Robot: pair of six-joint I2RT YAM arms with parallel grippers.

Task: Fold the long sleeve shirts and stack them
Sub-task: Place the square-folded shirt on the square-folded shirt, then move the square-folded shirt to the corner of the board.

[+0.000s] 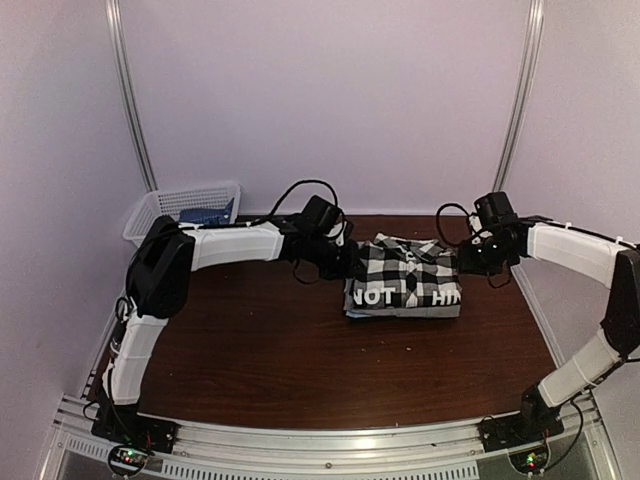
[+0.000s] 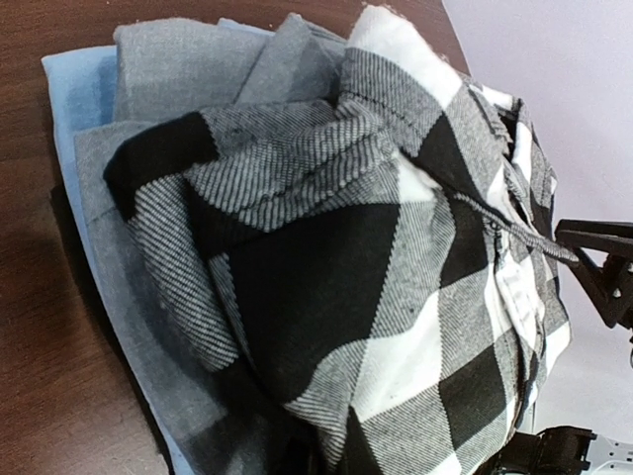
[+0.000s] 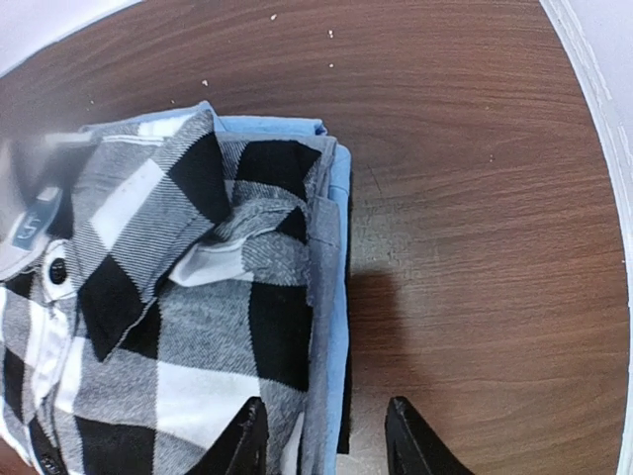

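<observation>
Now the checked shirt (image 1: 405, 272) tops the grey shirt (image 2: 168, 79) and blue shirt (image 2: 74, 89) on the table (image 1: 250, 350). Your right jaws stand spread beside this stack, likely to free it; your left jaws are pressed together.

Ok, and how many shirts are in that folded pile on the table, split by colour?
Black-and-white checked shirt: 1
Plain grey shirt: 1
Light blue shirt: 1
Total: 3 shirts visible; a further layer hidden underneath cannot be ruled out.
</observation>
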